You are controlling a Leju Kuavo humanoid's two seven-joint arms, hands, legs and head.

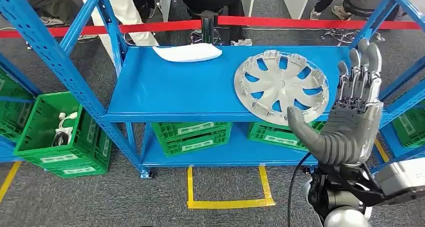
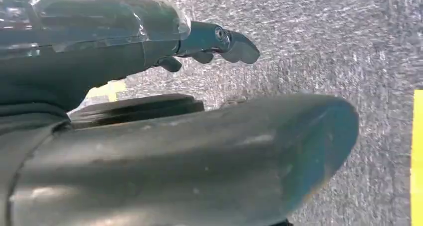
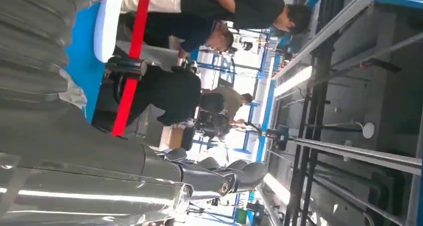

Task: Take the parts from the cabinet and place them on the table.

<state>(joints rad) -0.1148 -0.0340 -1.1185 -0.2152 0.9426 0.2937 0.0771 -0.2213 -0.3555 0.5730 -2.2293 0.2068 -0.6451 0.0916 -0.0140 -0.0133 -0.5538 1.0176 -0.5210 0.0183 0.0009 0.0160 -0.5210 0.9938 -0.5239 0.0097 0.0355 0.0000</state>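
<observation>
Bare blue shelf (image 1: pixel 175 86) between white part (image 1: pixel 187 52) and hubcap (image 1: pixel 281 86).

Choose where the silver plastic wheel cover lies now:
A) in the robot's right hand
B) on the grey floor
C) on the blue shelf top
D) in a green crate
C: the silver wheel cover lies flat on the blue shelf; the right hand is raised beside it, holding nothing.

The right hand (image 1: pixel 351 114) hides the wheel cover's (image 1: pixel 280 86) lower right rim; the shelf (image 1: pixel 190 86) hides the green crates' (image 1: pixel 193 137) tops.

The right robot hand (image 1: pixel 353 111) is raised upright, fingers straight and together, holding nothing. The left robot hand (image 2: pixel 209 41) hangs with fingers loosely curled, empty.
</observation>
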